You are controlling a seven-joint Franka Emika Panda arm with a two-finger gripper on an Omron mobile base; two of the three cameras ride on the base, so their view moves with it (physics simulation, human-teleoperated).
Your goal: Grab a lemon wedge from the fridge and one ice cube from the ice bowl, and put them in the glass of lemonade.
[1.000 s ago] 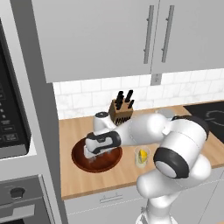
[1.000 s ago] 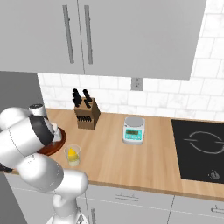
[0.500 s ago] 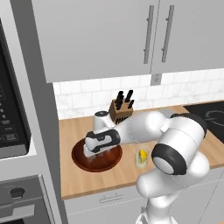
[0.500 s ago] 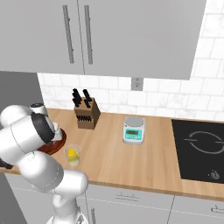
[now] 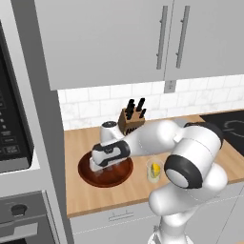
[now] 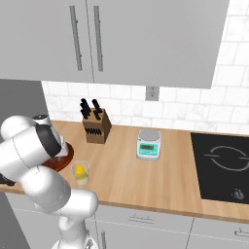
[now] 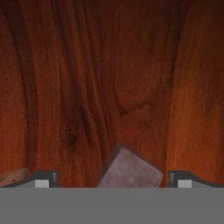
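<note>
My gripper (image 7: pixel 113 180) is open and reaches down into the reddish-brown wooden ice bowl (image 5: pixel 85 172), whose grain fills the hand view. A pale grey ice cube (image 7: pixel 129 172) lies on the bowl's bottom between the two fingertips, closer to the right one (image 7: pixel 183 179). From the left base view the hand (image 5: pixel 108 153) hangs over the bowl's middle. Just right of the bowl stands the glass of lemonade (image 5: pixel 154 170) (image 6: pixel 80 172), with a yellow lemon wedge (image 6: pixel 79 169) inside it. The fridge is out of view.
A knife block (image 6: pixel 95 127) stands at the back of the wooden counter behind the bowl. A small kitchen scale (image 6: pixel 148 144) sits mid-counter, and a black cooktop (image 6: pixel 221 165) is at the right. An oven column (image 5: pixel 14 143) borders the counter's left end.
The hand has risen a little and the elbow has swung slightly. The glass and the bowl have stayed put.
</note>
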